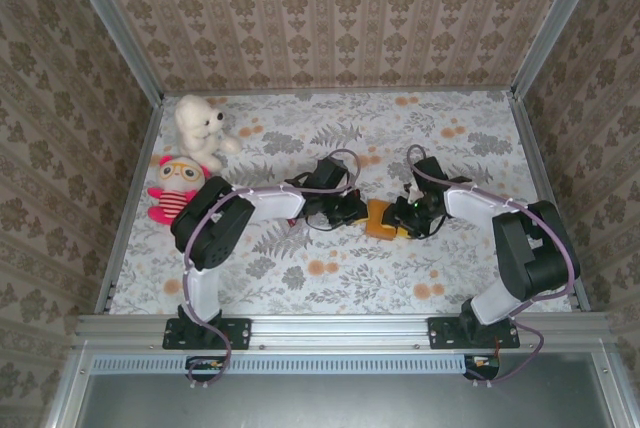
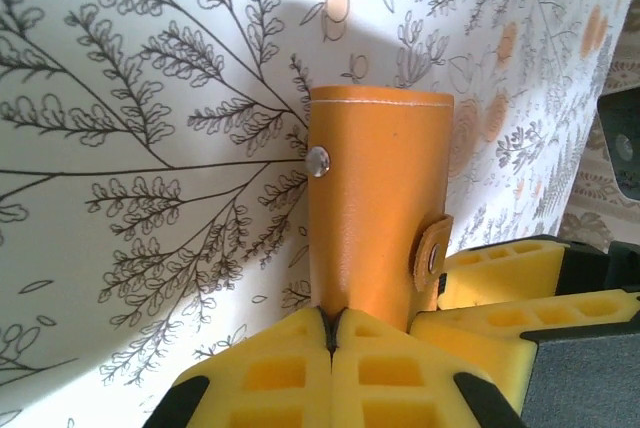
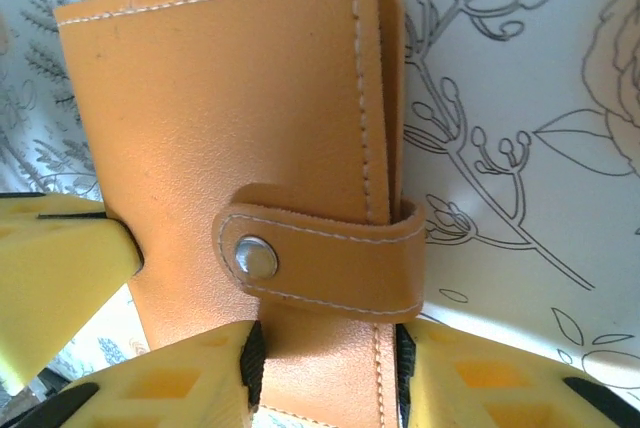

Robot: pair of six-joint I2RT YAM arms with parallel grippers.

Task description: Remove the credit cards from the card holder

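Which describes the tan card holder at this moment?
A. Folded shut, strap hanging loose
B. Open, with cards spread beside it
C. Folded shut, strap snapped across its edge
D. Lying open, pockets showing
C: in the right wrist view the card holder is folded shut, and its strap wraps over the open edge to a fastened metal snap.

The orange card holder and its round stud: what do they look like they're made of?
Card holder: leather or faux leather, going by the fine grain, soft sheen and white stitched edges. Stud: shiny silver metal, probably, since it glints.
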